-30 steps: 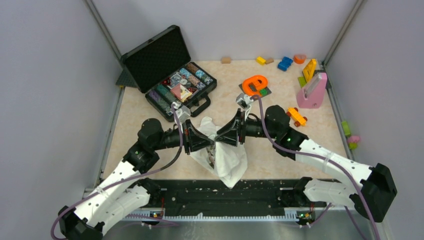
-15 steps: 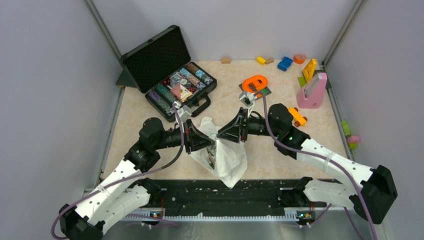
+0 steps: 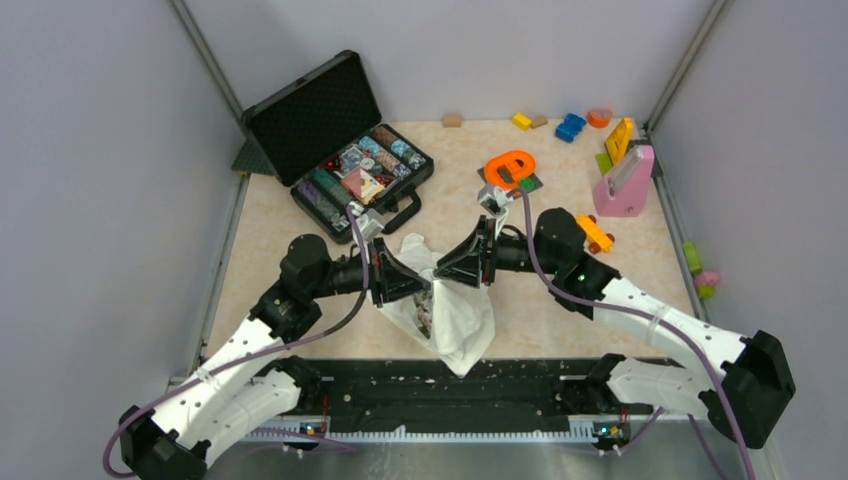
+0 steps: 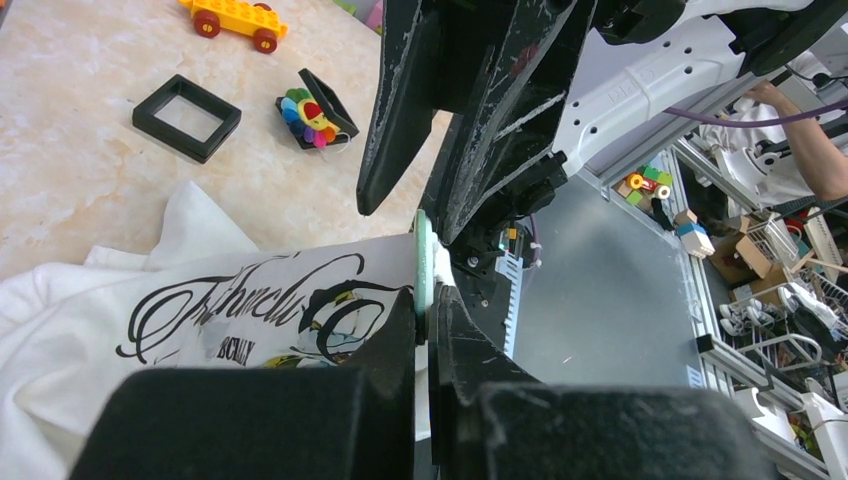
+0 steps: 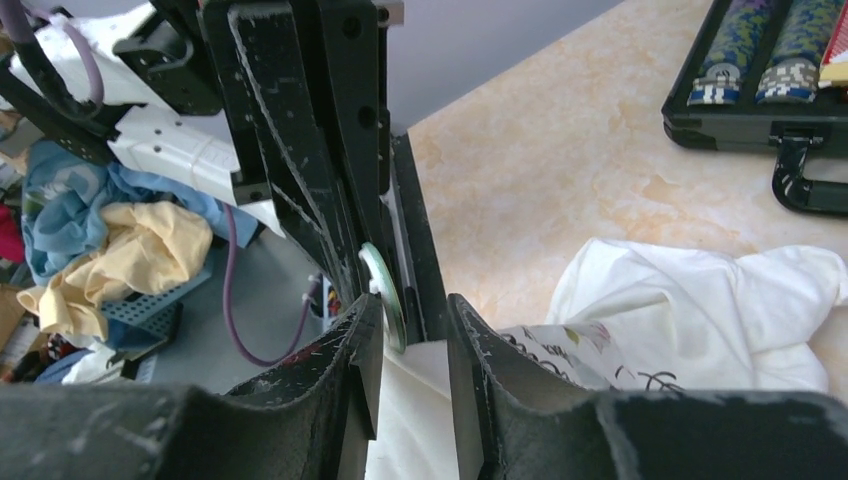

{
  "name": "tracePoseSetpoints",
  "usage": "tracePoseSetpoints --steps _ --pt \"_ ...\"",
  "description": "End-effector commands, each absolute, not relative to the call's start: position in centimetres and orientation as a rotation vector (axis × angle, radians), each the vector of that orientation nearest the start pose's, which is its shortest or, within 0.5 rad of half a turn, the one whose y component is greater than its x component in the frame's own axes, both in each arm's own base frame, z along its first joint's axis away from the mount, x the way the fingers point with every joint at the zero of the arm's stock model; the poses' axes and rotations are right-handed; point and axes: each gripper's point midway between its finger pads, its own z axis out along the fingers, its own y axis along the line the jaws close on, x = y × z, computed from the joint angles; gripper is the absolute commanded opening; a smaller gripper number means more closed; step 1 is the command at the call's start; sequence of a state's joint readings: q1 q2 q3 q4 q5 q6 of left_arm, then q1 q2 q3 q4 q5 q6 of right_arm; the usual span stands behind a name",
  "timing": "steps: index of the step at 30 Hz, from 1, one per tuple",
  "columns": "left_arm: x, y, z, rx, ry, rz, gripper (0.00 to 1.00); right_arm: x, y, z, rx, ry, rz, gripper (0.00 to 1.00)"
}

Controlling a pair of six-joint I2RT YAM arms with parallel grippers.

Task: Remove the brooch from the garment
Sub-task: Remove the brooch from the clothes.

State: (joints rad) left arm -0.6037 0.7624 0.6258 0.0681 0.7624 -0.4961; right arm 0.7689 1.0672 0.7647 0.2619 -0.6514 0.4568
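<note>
The white garment (image 3: pixel 462 320) with dark script lettering hangs bunched between my two grippers at the table's centre; it also shows in the left wrist view (image 4: pixel 120 350) and the right wrist view (image 5: pixel 690 300). My left gripper (image 4: pixel 424 300) is shut on a pale green round disc (image 4: pixel 424 250) at the garment's edge. My right gripper (image 5: pixel 412 310) is open, its jaws either side of the cloth, with the disc (image 5: pixel 380 285) by its left finger. The flower-shaped multicoloured brooch (image 4: pixel 308 108) lies in a small black box on the table, apart from the garment.
An open black case of chips (image 3: pixel 340 150) stands at the back left. An orange e-shaped piece (image 3: pixel 510 165), an orange toy car (image 3: pixel 592 232), a pink object (image 3: pixel 625 185) and loose blocks (image 3: pixel 570 125) lie at the back right. A black square frame (image 4: pixel 186 103) lies near the brooch.
Both wrists have stayed almost in place, still meeting at the garment. The right jaws have closed somewhat; the left stay shut.
</note>
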Motion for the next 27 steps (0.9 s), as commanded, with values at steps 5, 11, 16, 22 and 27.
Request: tracePoseSetpoints --steps 5,11,16,22,27 --pt "14.3 -26.4 30.1 0.732 1.583 -1.453 0.00 16.3 32.2 28.5 -0.852 1.547 1.384 0.35" --pt "14.2 -26.5 30.2 0.736 1.569 -1.476 0.00 16.5 32.5 28.4 -0.861 1.556 1.391 0.33" --pt "14.1 -26.5 30.2 0.742 1.564 -1.480 0.00 16.7 33.4 27.8 -0.870 1.586 1.362 0.26" --pt "14.2 -26.5 30.2 0.744 1.567 -1.478 0.00 16.8 34.1 27.0 -0.887 1.607 1.333 0.23" --pt "14.3 -26.6 30.0 0.747 1.575 -1.480 0.00 16.6 34.3 26.8 -0.917 1.609 1.305 0.23"
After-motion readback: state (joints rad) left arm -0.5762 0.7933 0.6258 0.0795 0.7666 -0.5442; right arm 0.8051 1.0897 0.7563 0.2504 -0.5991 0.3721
